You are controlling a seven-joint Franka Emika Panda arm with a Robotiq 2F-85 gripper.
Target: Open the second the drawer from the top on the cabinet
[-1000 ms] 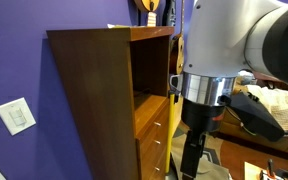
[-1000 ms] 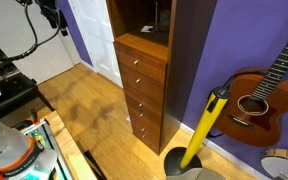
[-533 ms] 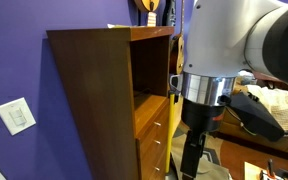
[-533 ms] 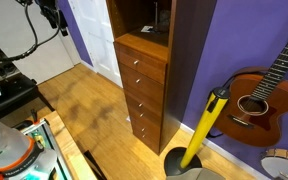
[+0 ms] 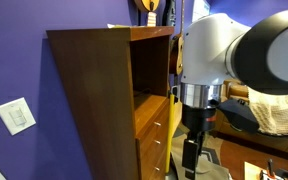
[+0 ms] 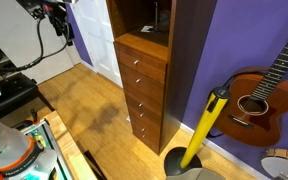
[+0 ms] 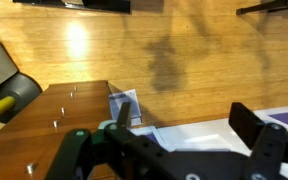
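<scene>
The cabinet (image 6: 184,60) stands on the wooden floor (image 6: 84,100) against a purple wall, with an open shelf compartment above a stack of matching drawers. The drawer (image 6: 144,83), second from the top, is shut, its front flush with its neighbours and marked by small pale knobs. The gripper (image 7: 162,128) is held out in front of the stack, well apart from it. In the wrist view its jaws are spread wide with nothing between them. The cabinet front is seen toward the lower left of that view, not centred between the jaws. No part of the task is judged done: a knob must first be reached and gripped.

Several failures can be foreseen:
- **Wrong drawer:** the fronts are alike and closely stacked, so a small error in height could put the jaws on the knob of the top or third drawer.
- **Slipping grip:** the knobs are small, so a closure made off-centre could slide off as the pull starts.
- **Jamming:** a pull not made straight out from the front could bind the drawer on its runners.
- **Shifting the cabinet:** the cabinet is tall and narrow, so a hard pull on a stuck drawer could drag or rock it, and the yellow pole standing near its side could be disturbed.
- **Pushing the front:** an approach carried too far could press the fingers into the drawer front.
</scene>
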